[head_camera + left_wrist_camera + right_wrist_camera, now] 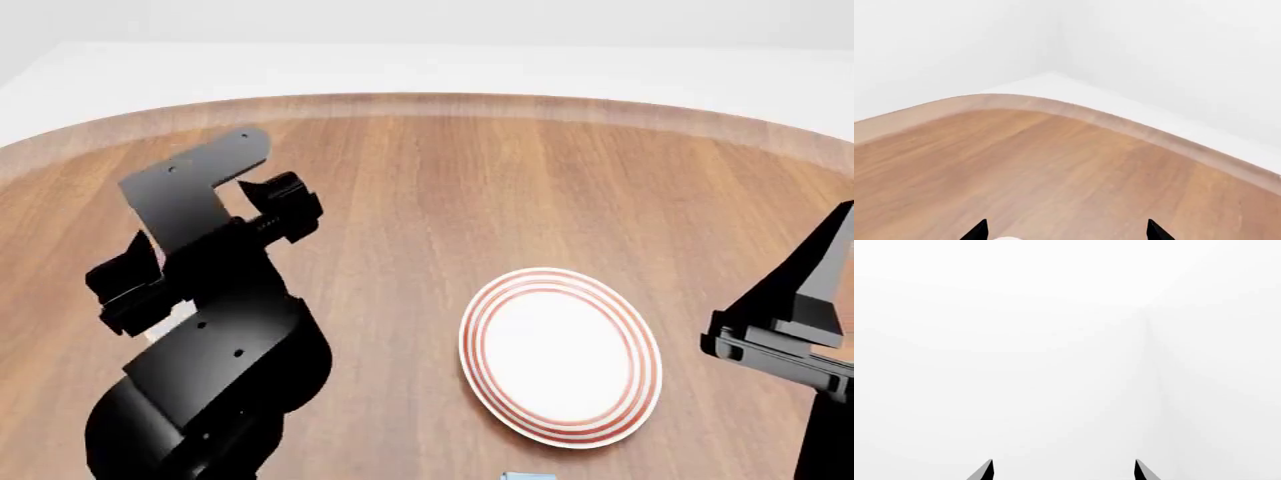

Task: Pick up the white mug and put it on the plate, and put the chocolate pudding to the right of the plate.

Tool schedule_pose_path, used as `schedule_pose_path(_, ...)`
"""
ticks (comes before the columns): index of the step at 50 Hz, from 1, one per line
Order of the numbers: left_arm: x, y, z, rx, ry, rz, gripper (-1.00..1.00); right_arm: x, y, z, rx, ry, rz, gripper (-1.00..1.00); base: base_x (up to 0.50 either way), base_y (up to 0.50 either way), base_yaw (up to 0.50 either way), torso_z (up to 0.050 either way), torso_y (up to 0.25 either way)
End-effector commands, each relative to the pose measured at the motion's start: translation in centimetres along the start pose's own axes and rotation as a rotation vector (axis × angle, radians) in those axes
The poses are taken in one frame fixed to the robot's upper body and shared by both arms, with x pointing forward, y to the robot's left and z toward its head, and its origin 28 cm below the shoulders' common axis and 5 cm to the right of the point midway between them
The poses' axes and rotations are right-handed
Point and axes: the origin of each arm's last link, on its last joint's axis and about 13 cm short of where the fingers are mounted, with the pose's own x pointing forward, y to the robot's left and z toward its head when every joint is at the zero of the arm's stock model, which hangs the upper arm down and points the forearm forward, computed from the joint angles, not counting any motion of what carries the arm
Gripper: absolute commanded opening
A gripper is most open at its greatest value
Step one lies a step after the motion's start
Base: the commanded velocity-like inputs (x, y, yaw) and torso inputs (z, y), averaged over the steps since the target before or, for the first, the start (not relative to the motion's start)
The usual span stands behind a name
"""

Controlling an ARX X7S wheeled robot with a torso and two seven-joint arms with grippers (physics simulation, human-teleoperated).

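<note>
The plate (561, 360), white with red rings, lies flat on the wooden table, right of centre in the head view. Only a light blue sliver of the chocolate pudding (530, 476) shows, at that view's bottom edge just in front of the plate. Most of the white mug is hidden. A small white rounded sliver (1006, 238) shows low between the fingertips of my left gripper (1067, 232), which stands open over bare wood. My left arm (200, 330) hides that gripper in the head view. My right gripper (1064, 471) is open, holds nothing and faces a blank white wall.
The round table's far rim (441, 100) curves across the back, with white floor and walls beyond it. In the left wrist view the table edge (1121, 122) runs close ahead. My right arm (794, 320) stands at the table's right side, beside the plate.
</note>
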Motion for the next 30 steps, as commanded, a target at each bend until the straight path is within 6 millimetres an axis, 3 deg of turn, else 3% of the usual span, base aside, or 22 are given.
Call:
schedule_pose_path(1, 1.1, -2.0, -0.3, 0.097, 0.072, 0.095, 1.0, 0.0, 0.1, -0.1, 0.009, 0.004, 0.005, 1.0, 0.0, 0.0, 0.0, 0.0, 0.0)
schedule_pose_path(4, 1.6, -2.3, -1.2, 0.126, 0.171, 0.12, 1.0, 0.0, 0.1, 0.0, 0.012, 0.006, 0.004, 1.0, 0.0, 0.0, 0.0, 0.0, 0.0)
schedule_pose_path(15, 2.2, -3.2, -1.6, 0.16, 0.219, 0.181, 1.0, -0.1, 0.2, -0.1, 0.022, 0.012, 0.007, 1.0, 0.0, 0.0, 0.0, 0.0, 0.0)
schedule_pose_path(23, 3.2, -3.0, -3.2, 0.166, 0.248, 0.289, 1.0, -0.1, 0.2, -0.1, 0.025, 0.012, 0.008, 1.0, 0.0, 0.0, 0.0, 0.0, 0.0)
schedule_pose_path(30, 3.7, -2.9, -4.6, 0.153, 0.311, 0.285, 1.0, -0.2, 0.2, 0.0, 0.029, 0.011, 0.01, 1.0, 0.0, 0.0, 0.0, 0.0, 0.0)
